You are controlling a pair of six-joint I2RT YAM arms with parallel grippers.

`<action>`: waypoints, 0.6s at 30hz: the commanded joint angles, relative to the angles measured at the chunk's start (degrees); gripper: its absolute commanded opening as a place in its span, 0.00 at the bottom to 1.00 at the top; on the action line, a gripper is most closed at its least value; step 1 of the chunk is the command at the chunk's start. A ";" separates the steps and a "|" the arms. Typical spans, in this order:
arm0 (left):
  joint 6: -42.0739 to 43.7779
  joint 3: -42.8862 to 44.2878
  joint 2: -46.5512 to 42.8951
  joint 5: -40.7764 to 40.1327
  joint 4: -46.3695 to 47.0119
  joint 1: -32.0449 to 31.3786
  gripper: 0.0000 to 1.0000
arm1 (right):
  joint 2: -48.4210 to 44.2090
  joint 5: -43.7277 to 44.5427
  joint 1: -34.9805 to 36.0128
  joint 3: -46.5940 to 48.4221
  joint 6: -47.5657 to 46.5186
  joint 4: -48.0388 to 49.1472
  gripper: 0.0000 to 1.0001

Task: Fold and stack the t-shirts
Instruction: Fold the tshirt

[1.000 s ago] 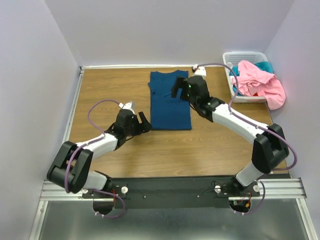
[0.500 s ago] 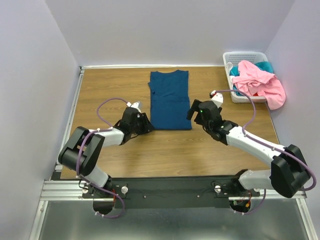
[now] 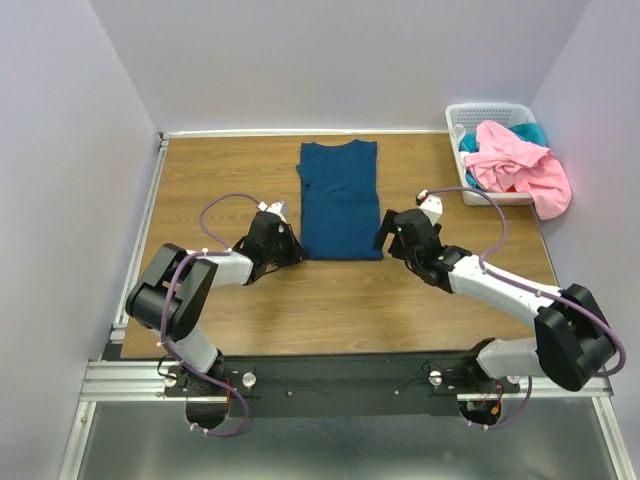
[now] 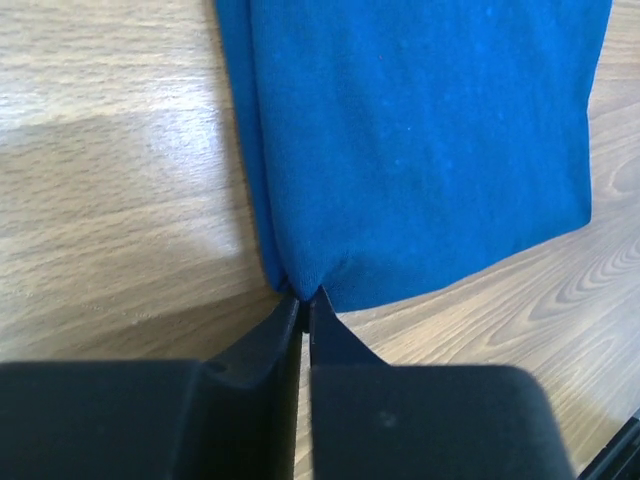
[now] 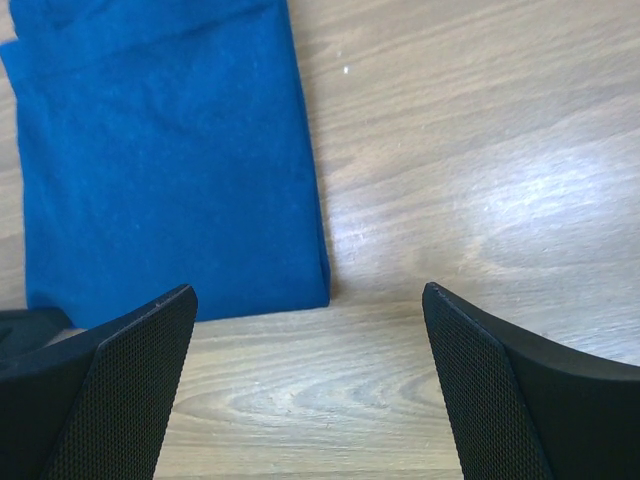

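A dark navy-teal t-shirt (image 3: 340,200) lies folded into a long rectangle on the wooden table, collar end toward the back. My left gripper (image 3: 296,255) sits low at its near-left corner, and in the left wrist view the left gripper (image 4: 304,295) is shut on that corner of the t-shirt (image 4: 420,150). My right gripper (image 3: 385,238) stands wide open just off the near-right corner. In the right wrist view that corner of the t-shirt (image 5: 170,160) lies ahead of the open right gripper (image 5: 308,295), with nothing between its fingers. A pink t-shirt (image 3: 515,160) drapes over the basket, with a brighter teal one (image 3: 530,132) under it.
A white slatted plastic basket (image 3: 490,108) stands at the back right corner of the table (image 3: 220,180). Walls close in the left, back and right sides. The arm bases sit on a black rail along the near edge.
My left gripper slid up to the shirt's near-left corner and closed on it. The right arm pulled back from above the shirt to its near-right corner, staying open.
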 commanded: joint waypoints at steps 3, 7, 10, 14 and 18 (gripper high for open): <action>1.41 0.21 0.07 -0.52 -1.07 -0.21 0.00 | 6.24 -5.05 0.13 -0.74 2.44 -0.52 0.98; 1.32 -1.38 -1.95 -1.05 -0.63 -0.30 0.00 | 9.93 -7.79 0.13 1.54 2.70 -0.43 0.86; 1.23 -1.82 -2.39 -1.40 -0.63 -0.30 0.00 | 11.43 -7.44 0.22 2.16 2.88 -0.43 0.70; 1.14 -1.91 -2.04 -1.31 -0.46 -0.30 0.00 | 13.89 -6.91 0.13 3.30 2.88 -0.43 0.52; 1.23 -2.17 -1.86 -1.31 -0.37 -0.39 0.00 | 16.18 -7.52 0.13 4.79 2.53 -0.34 0.43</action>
